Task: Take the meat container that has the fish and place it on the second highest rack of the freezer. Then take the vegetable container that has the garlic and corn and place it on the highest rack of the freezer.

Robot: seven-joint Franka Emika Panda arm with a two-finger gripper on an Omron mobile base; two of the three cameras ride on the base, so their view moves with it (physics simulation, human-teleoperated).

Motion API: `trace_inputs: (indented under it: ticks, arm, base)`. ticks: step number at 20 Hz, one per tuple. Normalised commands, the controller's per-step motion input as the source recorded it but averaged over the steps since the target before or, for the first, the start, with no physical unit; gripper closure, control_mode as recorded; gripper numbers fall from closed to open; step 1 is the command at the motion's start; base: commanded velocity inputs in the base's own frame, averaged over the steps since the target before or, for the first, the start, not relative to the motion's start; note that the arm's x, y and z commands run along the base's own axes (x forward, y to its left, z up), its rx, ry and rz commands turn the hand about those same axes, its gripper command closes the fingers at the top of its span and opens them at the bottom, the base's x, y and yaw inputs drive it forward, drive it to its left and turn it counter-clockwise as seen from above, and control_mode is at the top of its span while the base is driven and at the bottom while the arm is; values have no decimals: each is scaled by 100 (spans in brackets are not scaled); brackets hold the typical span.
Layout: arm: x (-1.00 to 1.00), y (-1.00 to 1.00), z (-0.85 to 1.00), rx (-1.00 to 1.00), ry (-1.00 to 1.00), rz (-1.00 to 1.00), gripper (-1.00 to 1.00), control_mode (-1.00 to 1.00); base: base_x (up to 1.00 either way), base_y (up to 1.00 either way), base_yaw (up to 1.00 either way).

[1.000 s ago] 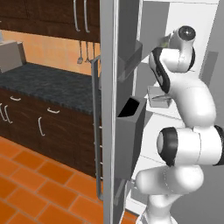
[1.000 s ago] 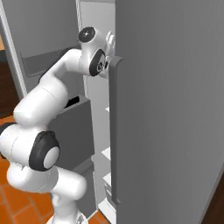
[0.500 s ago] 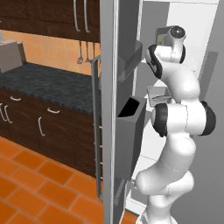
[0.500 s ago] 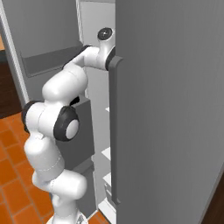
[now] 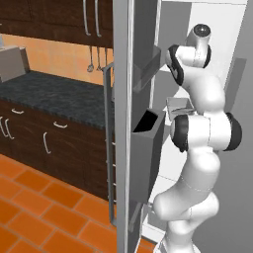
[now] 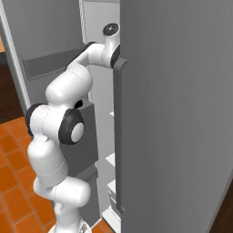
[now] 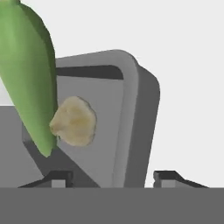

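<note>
Hand view, left to right: corn [image 7: 28, 74] leaning over garlic [image 7: 74, 121], touching it; both in the vegetable container [image 7: 131, 113], near rim between the fingertips [image 7: 59, 178] (spread apart, probably straddling the wall); contact hidden at frame bottom; arm reaches into the freezer [image 5: 143, 74]; racks hard to identify.

Arm folded upward at frame right, wrist high

The gripper [image 7: 111, 177] shows two dark fingertips [image 7: 59, 178] low in the hand view, set well apart; white links stack vertically, elbow joints dark.
</note>
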Motion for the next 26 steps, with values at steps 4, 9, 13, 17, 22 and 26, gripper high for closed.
trace_inputs:
  ticks: [4,9,13,17,22,26]
  arm:
    - [-77,33,0,-9,-29,0,-100,-100]
    - [-100,48,-5,-17,-21,1,-100,-100]
    - [-100,45,0,-7,-8,2,-100,-100]
    - [-100,27,0,0,0,0,-100,-100]
    - [-100,3,0,6,0,-4,-100,-100]
    - [-100,0,-22,9,0,-3,-100,-100]
  base:
    - [0,0,0]
    - [0,0,0]
    - [0,0,0]
    - [0,0,0]
    - [0,0,0]
    - [0,0,0]
